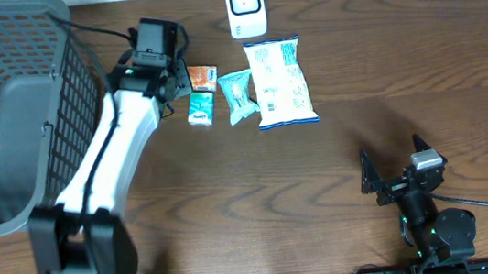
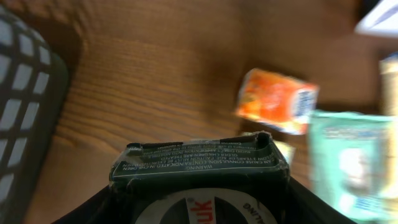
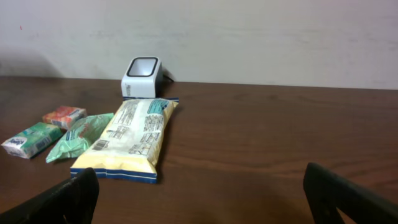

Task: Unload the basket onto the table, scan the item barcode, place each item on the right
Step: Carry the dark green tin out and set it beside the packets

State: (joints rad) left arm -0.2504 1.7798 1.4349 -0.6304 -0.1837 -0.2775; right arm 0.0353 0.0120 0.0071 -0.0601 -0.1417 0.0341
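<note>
In the left pincer (image 2: 199, 194), partway closed, a small dark carton (image 2: 199, 163) with white print, gripped by its sides over the brown table (image 1: 400, 54). Sits just right of the grey mesh basket (image 1: 2, 118) at the far left edge. Just beside it to the right, an orange packet (image 1: 203, 75) and, nearer the robot, a green packet (image 1: 201, 109). Next along, a crumpled teal pouch (image 1: 237, 95), touching a large yellow-and-white snack bag (image 1: 281, 83). Behind the bag's far end, by the back edge, a white barcode scanner (image 1: 246, 6), window up. Well apart at the near right, the right pincer (image 3: 205, 198), spread wide and holding nothing.
</note>
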